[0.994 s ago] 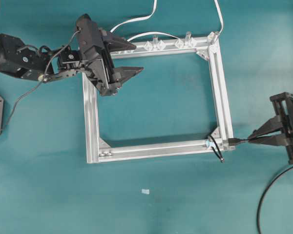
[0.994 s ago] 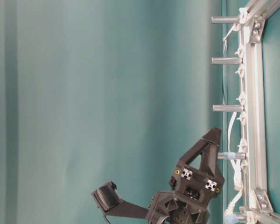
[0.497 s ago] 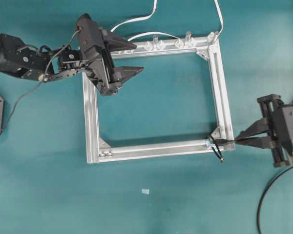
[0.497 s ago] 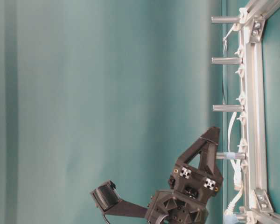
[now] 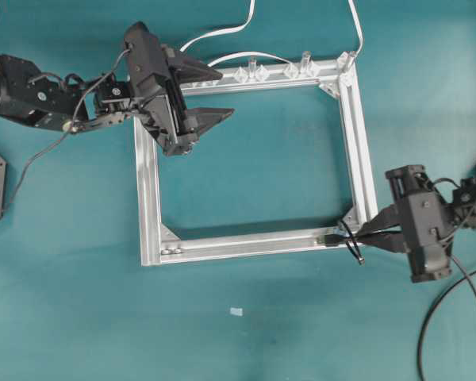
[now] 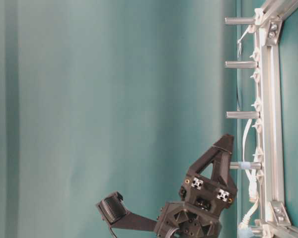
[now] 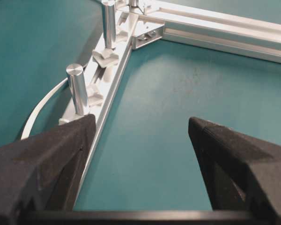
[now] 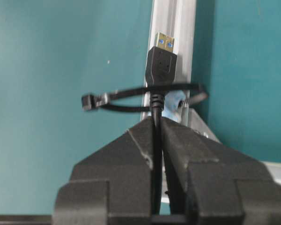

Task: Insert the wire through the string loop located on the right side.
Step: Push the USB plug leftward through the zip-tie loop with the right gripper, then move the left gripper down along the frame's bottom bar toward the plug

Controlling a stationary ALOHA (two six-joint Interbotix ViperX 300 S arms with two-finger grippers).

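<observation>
Overhead view: I am a two-armed robot at a teal counter (image 5: 246, 341) with a square silver frame (image 5: 146, 190) lying flat on it. My right fingers (image 5: 374, 235) sit just outside the frame's near right corner, pressed together and pinching the wire (image 5: 357, 235), a thin black cable. Its small black plug (image 5: 331, 237) lies over the frame's near rail, at that corner. The rest of the cable curves away behind my right arm and runs off the near edge of the picture.

The string loop (image 5: 351, 242) is a tiny dark cord at that same corner, hard to make out from above. In the right wrist view it is clearer: the string loop (image 8: 131, 100) stretches sideways across the frame rail, with a small knotted end on its left. The wire (image 8: 155, 115) rises from between my closed fingers and the plug (image 8: 161, 63), with its metal tip, stands beyond the cord. The plug's lower end overlaps the cord, so I cannot tell for sure whether it sits inside the loop or only in front of it.

My left fingers (image 5: 209, 95) hover spread wide over the frame's far left corner, holding nothing. White cables (image 5: 222, 36) leave the far rail and are cut off at the picture's top. The table-level view shows only my left arm and the frame edge.
</observation>
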